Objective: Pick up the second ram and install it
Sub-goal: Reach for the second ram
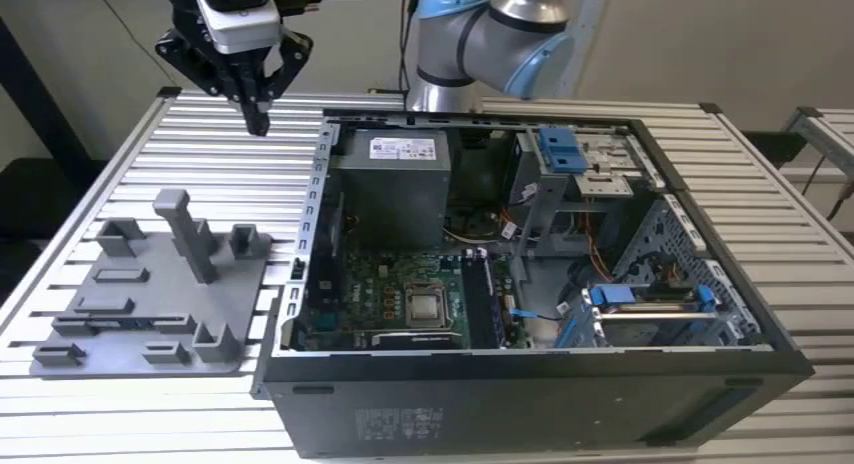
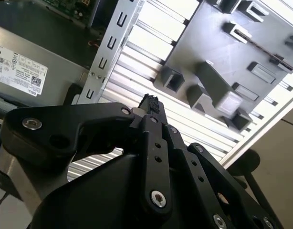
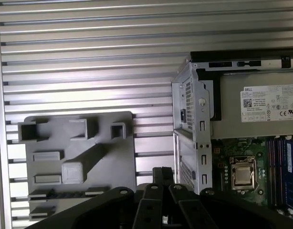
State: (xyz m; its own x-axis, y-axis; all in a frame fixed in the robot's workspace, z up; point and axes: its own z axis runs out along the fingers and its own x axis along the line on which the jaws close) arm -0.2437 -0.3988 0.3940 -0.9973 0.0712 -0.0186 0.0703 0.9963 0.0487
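Note:
My gripper (image 1: 256, 119) hangs high over the slatted table (image 1: 200, 154), behind the grey fixture plate (image 1: 254, 284) and off the open computer case's (image 1: 534, 394) rear corner on the exterior view's left. Its black fingers (image 2: 149, 101) meet at the tips with nothing between them; the first wrist view shows the same tips (image 3: 162, 172). The second ram (image 1: 134, 321) is a thin dark stick standing on edge in a slot near the plate's front (image 3: 65, 193). It is well apart from the gripper. The memory slots (image 1: 487, 299) lie beside the processor socket (image 1: 427, 306) inside the case.
Grey blocks and a tall post (image 1: 187, 234) rise from the fixture plate. The case's metal wall (image 1: 318, 204) and power supply (image 1: 391, 179) stand close to the gripper on the exterior view's right. Blue drive clips (image 1: 561, 149) sit in the case. The arm's base (image 1: 494, 34) is behind the case.

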